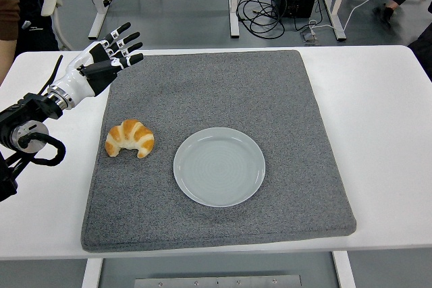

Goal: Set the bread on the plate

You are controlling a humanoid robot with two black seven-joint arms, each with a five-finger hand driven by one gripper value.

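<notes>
- Grey felt mat point(223, 99) covers most of the white table point(378, 112); both task things lie on it.
- Golden-brown bread point(129, 138), a croissant, sits on the mat near its left edge, at about 9 o'clock from the mat's centre, its curved back towards the far side.
- Pale grey-green plate point(219, 166) rests bare on the mat at roughly 6 o'clock from the centre, to the right of the bread and a short gap apart from it.
- Left hand point(101, 59) hovers over the mat's far-left corner, at about 12 o'clock from the bread and well apart from it; its fingers point(125, 35) are spread and straight, pointing up and to the right, holding nothing.
- Left arm point(30, 123) comes in from the left edge over bare table.
- At the top left corner a person's sleeve point(8, 1) shows behind the table.
- Floor beyond the table carries black cables point(266, 11) at 12 o'clock.
</notes>
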